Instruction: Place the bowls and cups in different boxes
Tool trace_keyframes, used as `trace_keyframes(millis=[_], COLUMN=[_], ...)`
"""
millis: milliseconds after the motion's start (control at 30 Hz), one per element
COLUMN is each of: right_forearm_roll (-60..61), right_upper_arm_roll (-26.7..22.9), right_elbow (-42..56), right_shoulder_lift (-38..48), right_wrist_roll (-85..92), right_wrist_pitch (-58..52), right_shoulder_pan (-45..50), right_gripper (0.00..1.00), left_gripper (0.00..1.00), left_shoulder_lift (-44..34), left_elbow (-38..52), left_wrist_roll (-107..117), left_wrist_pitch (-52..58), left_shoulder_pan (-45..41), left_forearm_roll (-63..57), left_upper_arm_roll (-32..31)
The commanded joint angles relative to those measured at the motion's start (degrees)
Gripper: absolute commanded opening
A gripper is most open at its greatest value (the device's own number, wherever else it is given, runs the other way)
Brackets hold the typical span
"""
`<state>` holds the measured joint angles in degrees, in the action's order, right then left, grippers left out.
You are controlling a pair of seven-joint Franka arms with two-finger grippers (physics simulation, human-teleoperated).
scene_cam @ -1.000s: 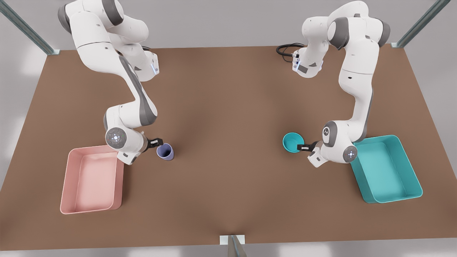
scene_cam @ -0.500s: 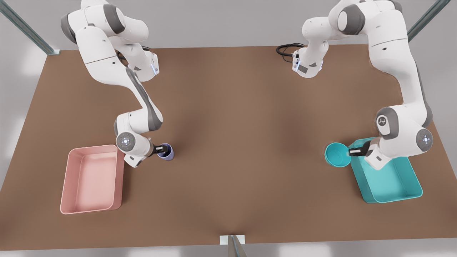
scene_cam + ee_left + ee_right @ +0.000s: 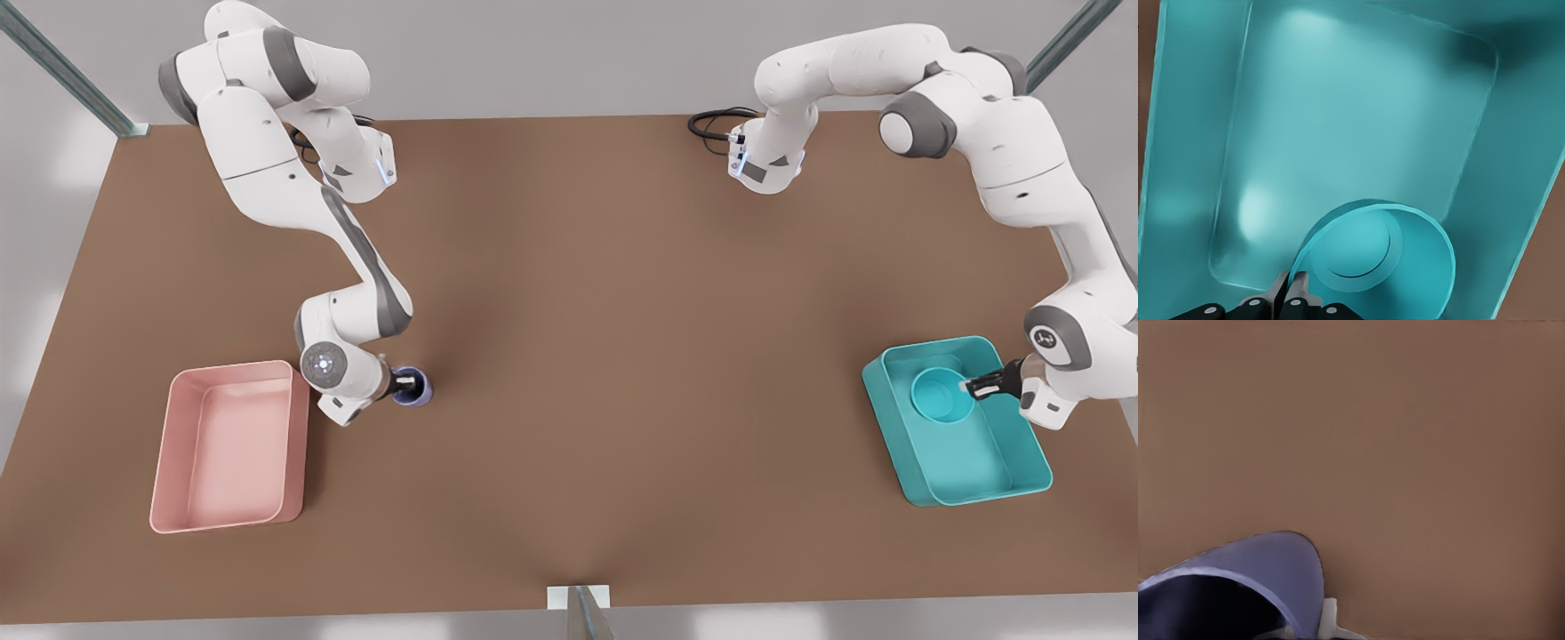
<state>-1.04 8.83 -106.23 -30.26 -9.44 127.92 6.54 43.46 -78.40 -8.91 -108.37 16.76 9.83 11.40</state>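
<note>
The small teal bowl (image 3: 942, 396) hangs tilted just over the back half of the teal box (image 3: 892, 425). My left gripper (image 3: 971, 388), at the front view's right, is shut on the bowl's rim. In the left wrist view the bowl (image 3: 1385, 267) sits close above the box floor (image 3: 1338, 100), with the left gripper (image 3: 1290, 295) pinching its rim. The lavender cup (image 3: 420, 388) stands upright on the table just right of the pink box (image 3: 178, 391). My right gripper (image 3: 404, 384) is down at the cup's rim. The cup's wall (image 3: 1271, 567) fills the right wrist view's near corner.
The brown table (image 3: 578, 356) stretches wide between the two boxes. A black cable (image 3: 711, 124) loops at the back by one arm's base. A metal bracket (image 3: 578, 609) stands at the table's front edge.
My left gripper carried the bowl toward the front view's right, from beside the teal box to over its inside. My right gripper came in onto the cup's rim; the cup stayed in place.
</note>
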Motion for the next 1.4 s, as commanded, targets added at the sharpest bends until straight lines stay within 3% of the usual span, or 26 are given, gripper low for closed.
trace_keyframes(millis=[0,100,133,167,200,267,333,367,433,500,667,900,933,967,1200,1367], right_forearm_roll=[-0.45,-0.36,0.16,0.17,0.25,0.17,-0.45,-0.36,-0.19,-0.62,-0.36,-0.45,-0.27,-0.36,0.08,3.33], right_upper_arm_roll=[0.05,0.14,0.22,0.22,0.14,-0.04,-0.21,-1.71,-1.8,-1.8,-1.8,-1.71,-1.71,-1.71,-1.27,-0.48], right_elbow=[0.15,4.62,7.17,8.58,10.16,14.12,17.37,19.31,20.45,20.45,26.16,25.72,25.55,25.55,25.55,25.72], right_shoulder_lift=[0.29,2.92,4.76,5.47,5.74,4.51,3.8,3.27,2.31,-0.76,-11.14,-13.25,-13.34,-13.95,-12.9,1.42], right_wrist_roll=[-1.55,0.11,5.55,11.54,16.63,27.7,34.57,37.64,42.13,42.66,44.94,44.33,44.24,44.33,44.68,41.09], right_wrist_pitch=[-0.83,-5.65,-7.95,-8.04,-8.21,-10.49,-12.6,-15.15,-15.68,-15.6,-11.65,-7.77,-7.77,-7.77,-9.61,-31.06], right_shoulder_pan=[-0.12,-1.0,-2.41,-4.17,-6.1,-11.72,-16.11,-17.7,-21.48,-24.2,-25.79,-25.7,-25.7,-25.79,-25.97,-25.26], right_gripper=[0.21,0.21,0.21,0.21,0.21,0.21,0.21,0.21,0.21,0.21,0.21,0.21,0.68,1.0,1.0,0.99], left_gripper=[0.21,0.21,0.31,0.86,1.0,1.0,1.0,1.0,1.0,1.0,1.0,1.0,1.0,1.0,1.0,1.0], left_shoulder_lift=[0.92,2.59,2.94,2.94,2.15,-1.71,-15.23,-22.1,-27.82,-29.67,-29.67,-29.75,-29.75,-29.67,-29.05,-29.05], left_elbow=[0.0,0.0,0.0,0.0,0.09,0.44,0.44,0.26,0.26,0.61,3.08,2.99,2.99,2.99,2.46,2.55], left_wrist_roll=[-4.53,-4.53,-4.53,-4.53,-4.53,-4.27,2.03,6.36,6.45,6.8,6.54,6.54,6.54,6.54,6.72,6.63], left_wrist_pitch=[-4.74,-6.59,-7.2,-7.2,-6.68,-2.91,15.08,24.25,27.95,30.76,33.49,34.89,34.89,34.89,35.33,36.83], left_shoulder_pan=[0.29,0.46,0.46,0.46,0.37,-0.15,-4.18,-9.46,-14.48,-15.62,-16.41,-15.62,-15.62,-15.62,-16.24,-16.33], left_forearm_roll=[0.1,0.1,0.1,0.19,0.01,-3.68,-11.14,-12.56,-12.73,-16.34,-16.78,-15.81,-15.81,-15.81,-15.72,-14.23], left_upper_arm_roll=[0.12,0.12,0.12,0.12,0.12,0.21,-0.76,-4.27,-11.13,-15.7,-15.79,-15.79,-15.79,-15.79,-15.97,-16.05])
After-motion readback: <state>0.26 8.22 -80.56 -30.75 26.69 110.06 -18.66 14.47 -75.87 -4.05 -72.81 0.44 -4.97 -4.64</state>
